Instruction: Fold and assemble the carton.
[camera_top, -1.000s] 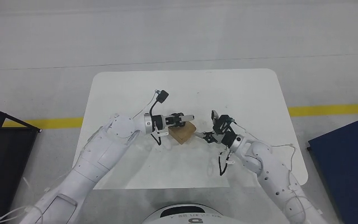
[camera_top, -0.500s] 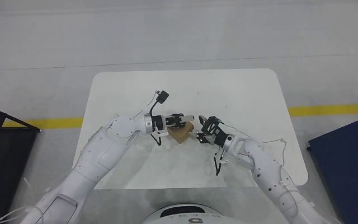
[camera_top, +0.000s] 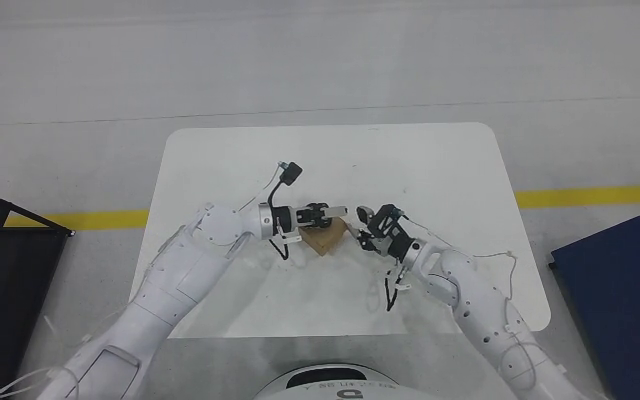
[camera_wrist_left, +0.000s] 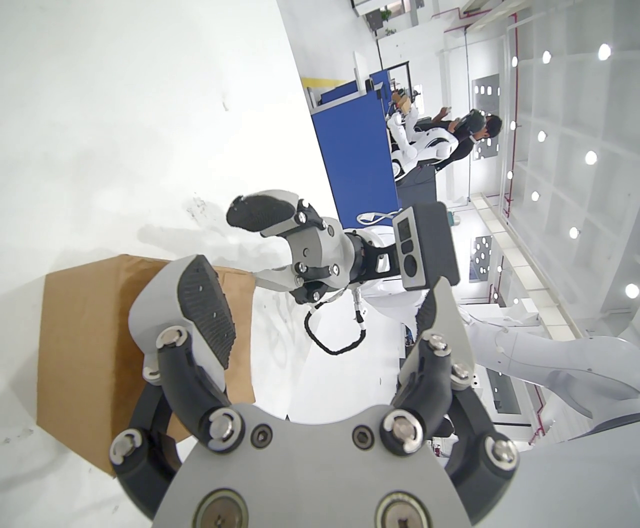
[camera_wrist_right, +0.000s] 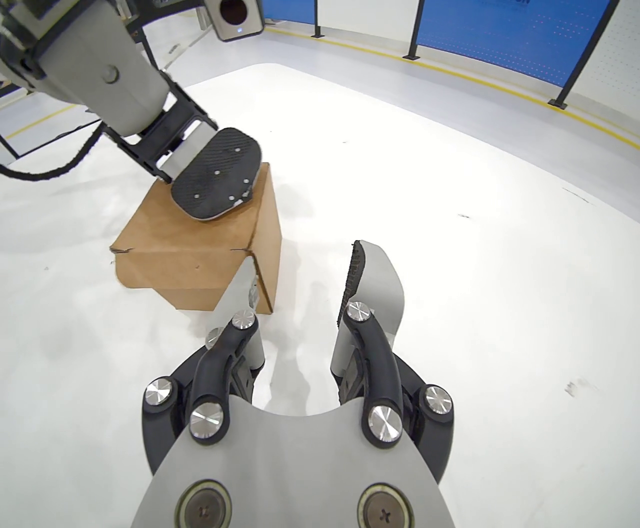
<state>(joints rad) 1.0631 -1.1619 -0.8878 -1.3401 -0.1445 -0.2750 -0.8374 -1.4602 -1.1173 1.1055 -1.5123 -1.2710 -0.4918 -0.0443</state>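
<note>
Half open and empty, the right gripper (camera_wrist_right: 305, 270) has closed in: the small brown cardboard carton (camera_wrist_right: 200, 245) lies just off one fingertip, under a pad of the open left gripper (camera_top: 328, 212), probably ready for a flap press.

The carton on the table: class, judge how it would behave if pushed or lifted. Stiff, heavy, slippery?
The carton is small, thin brown cardboard, so probably light and apt to slide on the smooth table. Its sides keep crisp edges, so likely stiff, though the nicked top edge hints flaps may flex. Flat faces: unlikely to roll.
</note>
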